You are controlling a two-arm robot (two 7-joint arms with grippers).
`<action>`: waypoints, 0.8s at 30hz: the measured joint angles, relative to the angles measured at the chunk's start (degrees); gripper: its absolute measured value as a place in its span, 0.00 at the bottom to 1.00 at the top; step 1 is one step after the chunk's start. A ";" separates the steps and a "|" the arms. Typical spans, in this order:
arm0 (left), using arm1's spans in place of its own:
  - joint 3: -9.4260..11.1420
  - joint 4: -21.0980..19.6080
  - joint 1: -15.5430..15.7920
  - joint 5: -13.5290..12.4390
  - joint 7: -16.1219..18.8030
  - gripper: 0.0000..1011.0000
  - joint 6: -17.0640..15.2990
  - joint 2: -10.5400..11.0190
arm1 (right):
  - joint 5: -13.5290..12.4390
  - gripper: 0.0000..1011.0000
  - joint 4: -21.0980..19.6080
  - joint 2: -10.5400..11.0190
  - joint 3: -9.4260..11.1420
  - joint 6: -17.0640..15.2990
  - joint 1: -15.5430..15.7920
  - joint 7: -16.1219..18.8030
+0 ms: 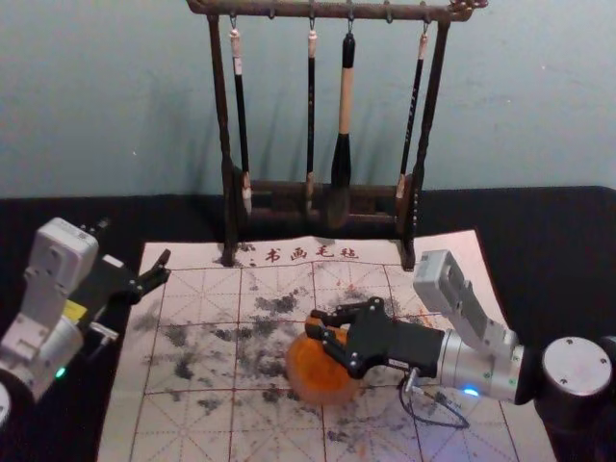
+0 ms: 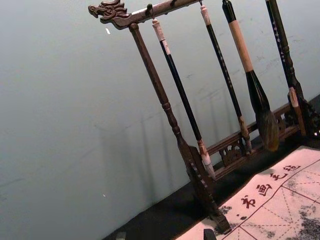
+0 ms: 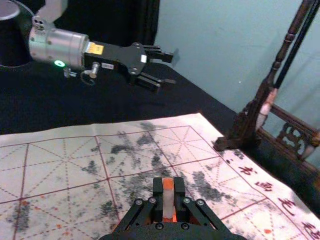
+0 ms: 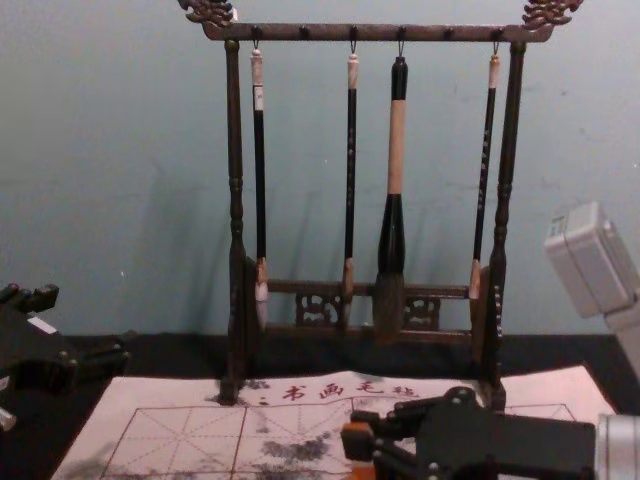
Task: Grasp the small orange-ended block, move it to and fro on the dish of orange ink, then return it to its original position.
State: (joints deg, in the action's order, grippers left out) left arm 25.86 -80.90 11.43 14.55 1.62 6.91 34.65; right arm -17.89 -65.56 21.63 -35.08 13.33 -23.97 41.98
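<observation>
Over the orange dish on the mat, my right gripper holds the small block. In the right wrist view the right gripper is shut on the block, whose body is pale with an orange end up; orange also shows beneath it. The chest view has the block's orange end at the gripper's tips. Whether the block touches the dish, I cannot tell. My left gripper is parked open at the left, beside the mat.
A gridded calligraphy mat with ink stains lies on the black table. Behind it stands a dark wooden rack with several hanging brushes, among them a thick one. A wall rises behind the rack.
</observation>
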 joint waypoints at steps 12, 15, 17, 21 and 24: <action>0.00 0.00 0.00 0.00 0.00 0.99 0.00 0.00 | 0.22 0.08 -0.43 1.12 1.19 -0.72 0.39 -0.54; 0.00 0.00 0.00 0.00 0.00 0.99 0.00 0.00 | 0.13 0.08 -1.69 1.85 1.35 -1.16 1.19 -0.47; 0.00 0.00 0.00 0.00 0.00 0.99 0.00 0.00 | -0.11 0.08 -2.75 2.39 1.41 -1.45 1.90 -0.32; 0.00 0.00 0.00 0.00 0.00 0.99 0.00 0.00 | -0.61 0.08 -4.76 3.15 1.41 -1.96 3.09 0.12; 0.00 0.00 0.00 0.00 0.00 0.99 0.00 0.00 | -0.83 0.08 -5.57 3.35 1.30 -2.13 3.44 0.38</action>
State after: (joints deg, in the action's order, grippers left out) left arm 25.86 -80.90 11.43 14.55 1.62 6.91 34.64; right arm -18.72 -71.13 24.98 -33.77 11.20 -20.53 42.36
